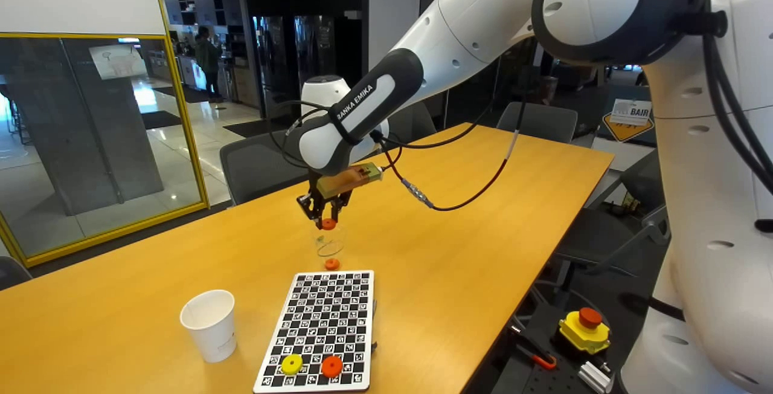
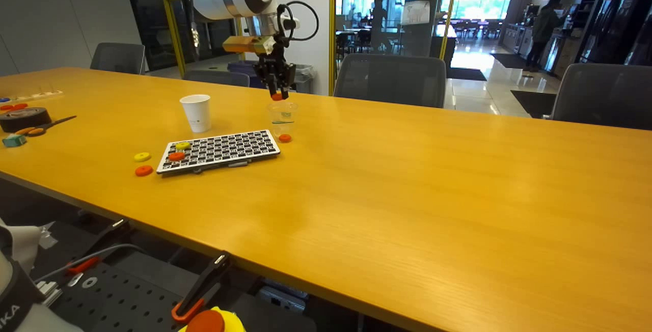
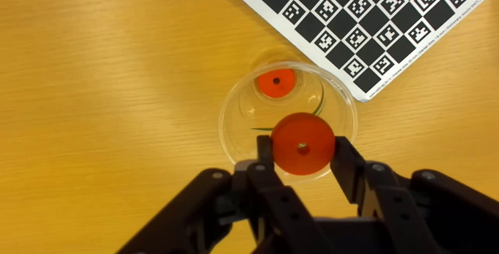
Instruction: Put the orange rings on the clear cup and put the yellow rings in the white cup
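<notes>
While the fingers (image 3: pixel 265 150) pinch an orange ring (image 3: pixel 298 135) just above the clear cup (image 3: pixel 294 102), centre it well inside the cup's rim before easing them apart.

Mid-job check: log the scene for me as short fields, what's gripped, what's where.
Claw: gripping a thick orange-red round ring over the small transparent cup
Transparent cup: upright, second orange-red ring at its bottom
White tapered cup: upright, inner floor out of sight
Black-and-white checkered board: carries a yellow round ring and third orange-red ring
Wooden-looking table beside board: second yellow ring, fourth orange-red ring
Farther from board: two orange-red pieces, too small to identify
Likely next: release into the transparent cup
</notes>
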Motion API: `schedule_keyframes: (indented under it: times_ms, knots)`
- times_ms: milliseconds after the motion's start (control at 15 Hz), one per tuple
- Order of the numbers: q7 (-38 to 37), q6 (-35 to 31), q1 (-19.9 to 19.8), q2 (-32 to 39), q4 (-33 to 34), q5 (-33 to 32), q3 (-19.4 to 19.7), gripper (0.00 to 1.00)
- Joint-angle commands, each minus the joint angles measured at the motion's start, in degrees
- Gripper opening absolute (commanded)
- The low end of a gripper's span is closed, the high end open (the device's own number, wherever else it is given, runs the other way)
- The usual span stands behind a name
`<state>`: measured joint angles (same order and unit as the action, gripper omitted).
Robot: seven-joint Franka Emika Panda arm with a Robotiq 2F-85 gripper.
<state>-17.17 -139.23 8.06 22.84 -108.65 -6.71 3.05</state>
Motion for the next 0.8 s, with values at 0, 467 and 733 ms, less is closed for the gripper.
schedule_keyframes:
  times_ms: [0, 467, 733]
  knots:
    - [-0.93, 2.13, -0.01, 1.22, 2.81, -0.60, 0.00, 0.67]
    - [-1.11, 1.95, 0.09, 0.89, 2.62, -0.60, 0.02, 1.00]
    - [-1.07, 2.87, 0.77, -2.31, -1.25, -0.23, -0.80, 1.00]
